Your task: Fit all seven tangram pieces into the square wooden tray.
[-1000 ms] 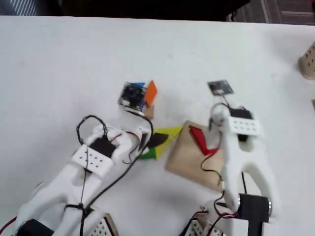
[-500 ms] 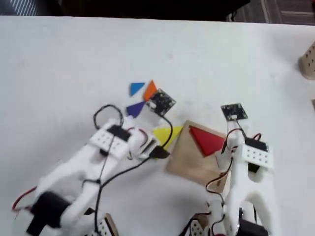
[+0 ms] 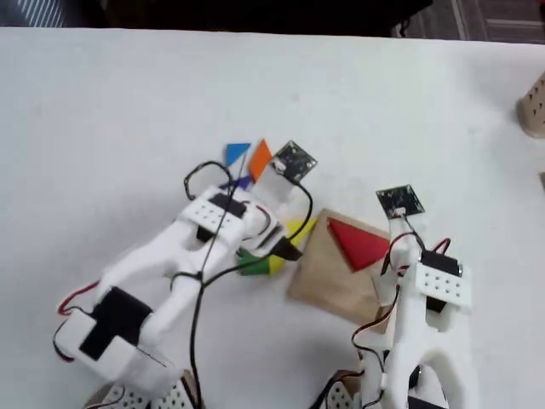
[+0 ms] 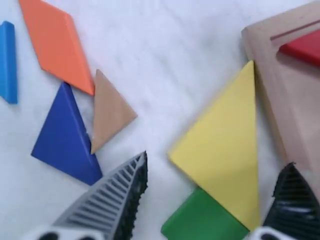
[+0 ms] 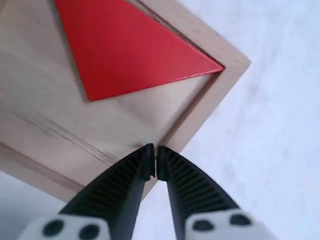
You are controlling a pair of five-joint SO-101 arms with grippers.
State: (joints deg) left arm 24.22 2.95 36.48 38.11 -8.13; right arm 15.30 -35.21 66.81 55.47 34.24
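The square wooden tray lies between the arms with a red triangle flat inside it. My left gripper is open and straddles a yellow triangle that rests against the tray's outer edge. A green piece touches the yellow one. Farther off lie a dark blue triangle, a tan triangle, an orange parallelogram and a light blue piece. My right gripper is shut and empty, above the tray's rim near the red triangle.
The left arm reaches in from the lower left, its cable looping over the loose pieces. The right arm stands over the tray's near right corner. A pegged wooden block sits at the far right edge. Bare white table stretches behind the pieces.
The left arm swung right, from by the green and yellow pieces to over the yellow triangle by the tray. The red triangle went from tilted at the right gripper to flat, and the right arm drew back.
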